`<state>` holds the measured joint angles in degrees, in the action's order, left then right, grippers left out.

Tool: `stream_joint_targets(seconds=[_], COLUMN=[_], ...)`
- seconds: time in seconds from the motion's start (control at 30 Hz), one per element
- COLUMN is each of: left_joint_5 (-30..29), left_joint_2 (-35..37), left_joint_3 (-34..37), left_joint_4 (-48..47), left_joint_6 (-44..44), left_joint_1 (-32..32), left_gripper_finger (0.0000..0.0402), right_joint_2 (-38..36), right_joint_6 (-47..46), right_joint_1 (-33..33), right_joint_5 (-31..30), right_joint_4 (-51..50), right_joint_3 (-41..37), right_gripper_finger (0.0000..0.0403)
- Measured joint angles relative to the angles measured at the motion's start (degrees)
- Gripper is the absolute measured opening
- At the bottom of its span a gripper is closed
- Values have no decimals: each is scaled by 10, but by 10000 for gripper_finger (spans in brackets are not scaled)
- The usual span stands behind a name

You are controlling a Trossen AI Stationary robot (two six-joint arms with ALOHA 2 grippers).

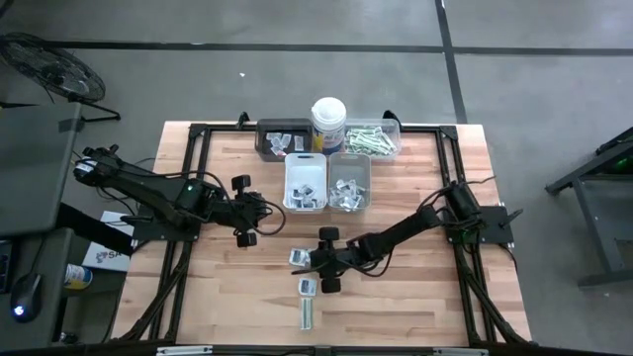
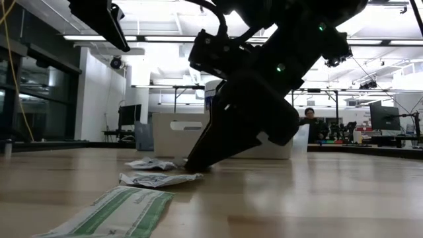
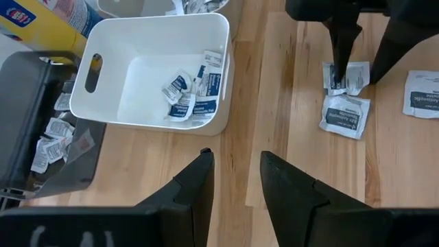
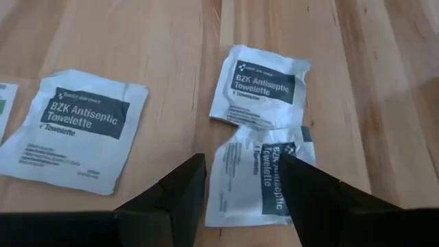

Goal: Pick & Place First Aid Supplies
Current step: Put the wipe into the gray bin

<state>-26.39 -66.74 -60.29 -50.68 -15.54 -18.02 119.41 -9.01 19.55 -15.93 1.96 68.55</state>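
Observation:
Three white antiseptic towelette sachets and a green-and-white strip (image 1: 306,312) lie flat on the wooden table near its front. My right gripper (image 4: 241,180) is open and low over the table. Its fingers straddle the nearest sachet (image 4: 254,182), whose far edge meets a second sachet (image 4: 260,86). The third sachet (image 4: 72,130) lies apart to the side. In the high view the right gripper (image 1: 311,259) stands just right of the sachet pair (image 1: 299,257). My left gripper (image 3: 236,175) hangs open and empty above the table, beside the white bin (image 3: 226,82). My right gripper slants down from the table's right side, one fingertip (image 3: 337,77) low over the sachet's edge (image 3: 353,74). The sachet lies flat on the table. I cannot tell whether the fingers touch it.
At the back stand a white bin (image 1: 292,168) and a grey bin (image 1: 363,168), both with sachets. Behind them are a dark tray (image 1: 265,129), a clear tray (image 1: 394,129) of strips and a white canister (image 1: 328,124). Bare wood lies around the loose packets.

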Motion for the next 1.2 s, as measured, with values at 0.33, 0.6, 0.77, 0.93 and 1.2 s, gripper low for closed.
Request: stream_joint_targets(seconds=[0.33,0.6,0.77,0.93,1.2], left_joint_5=[0,-1,-1,-1,-2], left_joint_2=[0,0,0,0,0], left_joint_3=[0,0,0,0,0], left_joint_4=[0,0,0,-1,0], left_joint_6=[0,-1,-6,-8,-9], left_joint_1=[0,0,0,0,0], left_gripper_finger=[115,115,115,115,115], right_joint_2=[19,20,16,-14,-99], right_joint_6=[-62,-75,-77,-77,-75], right_joint_1=[0,0,3,10,15], right_joint_5=[8,6,0,-11,-56], right_joint_4=[-22,-49,-48,-66,-154], right_joint_3=[3,3,2,-2,-1], right_gripper_finger=[155,56,11,5,2])
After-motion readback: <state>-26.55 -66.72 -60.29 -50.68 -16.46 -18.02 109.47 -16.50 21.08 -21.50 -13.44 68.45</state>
